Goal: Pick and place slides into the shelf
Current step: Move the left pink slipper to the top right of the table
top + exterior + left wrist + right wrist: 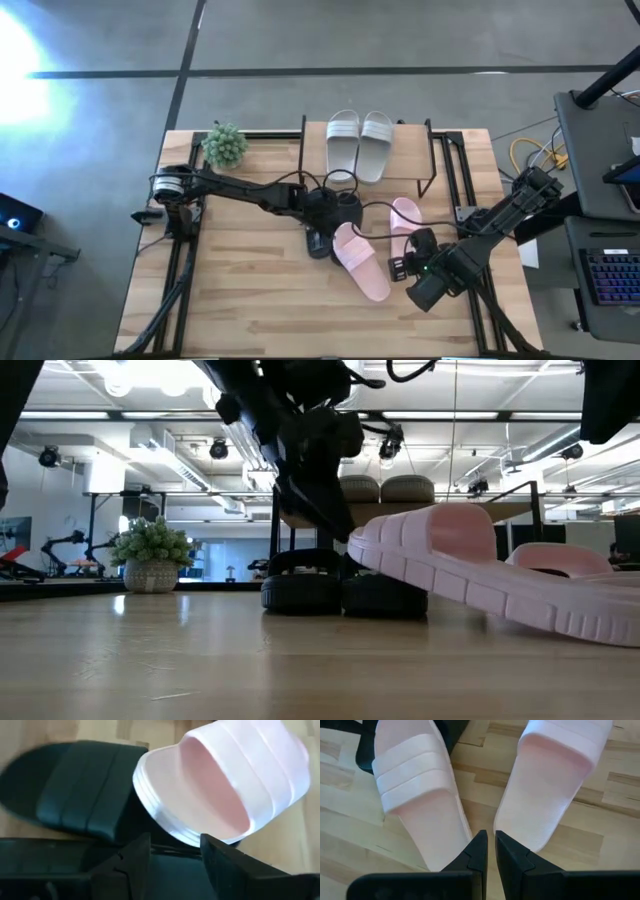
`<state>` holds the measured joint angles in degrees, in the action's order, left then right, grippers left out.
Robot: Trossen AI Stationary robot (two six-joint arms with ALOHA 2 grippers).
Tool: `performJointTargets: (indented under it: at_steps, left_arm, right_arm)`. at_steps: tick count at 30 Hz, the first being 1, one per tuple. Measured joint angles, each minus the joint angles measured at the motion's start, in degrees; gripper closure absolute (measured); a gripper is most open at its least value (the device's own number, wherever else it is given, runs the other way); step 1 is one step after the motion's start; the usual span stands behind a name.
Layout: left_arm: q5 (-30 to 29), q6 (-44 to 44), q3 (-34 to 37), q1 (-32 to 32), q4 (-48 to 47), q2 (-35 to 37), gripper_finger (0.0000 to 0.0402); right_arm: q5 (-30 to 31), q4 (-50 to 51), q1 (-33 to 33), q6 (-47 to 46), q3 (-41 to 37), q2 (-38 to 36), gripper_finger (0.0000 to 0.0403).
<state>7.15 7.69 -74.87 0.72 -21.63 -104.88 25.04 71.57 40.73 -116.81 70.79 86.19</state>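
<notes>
Left gripper (pixel 322 222): your left arm reaches across the table from its left edge; its jaws stand apart, hanging over the black pair with nothing pinched between them. In the left wrist view the fingers (pixel 137 862) frame a gap above a black sandal.
Right gripper (pixel 398 268): you'll find it at the table's right front, jaws pressed nearly together and holding nothing, its tips hanging between the heel ends of the two pink sandals in the right wrist view.
Black pair (pixel 335 215): lying side by side on the table just in front of the shelf, under your left gripper. In the low view they sit flat on the wood (pixel 340 592).
Pink slide, near (pixel 360 261): one end rests up on a black sandal, so it sits tilted; the other end is down on the table.
Pink slide, far (pixel 405 222): flat on the table just beside the first, to its right.
Pale grey-white pair (pixel 359 140): side by side on top of the shelf (pixel 425 135).
Potted plant (pixel 225 145): on the table's far left corner.
Writing: you can read no brand or label on any sandal; the straps show only raised stripes.
</notes>
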Motion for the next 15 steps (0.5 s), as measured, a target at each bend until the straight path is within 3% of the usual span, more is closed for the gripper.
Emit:
performJointTargets:
  at_steps: [6,15]
  left_arm:
    - [4.56,5.35,-0.09,0.45,3.52,-2.17,0.0242]
    - [6.76,5.54,-0.24,0.45,7.89,-3.08,0.0242]
  right_arm:
    - [0.01,0.00,0.00,0.00,-0.33,0.00,0.0374]
    - [-0.02,-0.04,0.00,0.00,-0.42,0.00,0.0374]
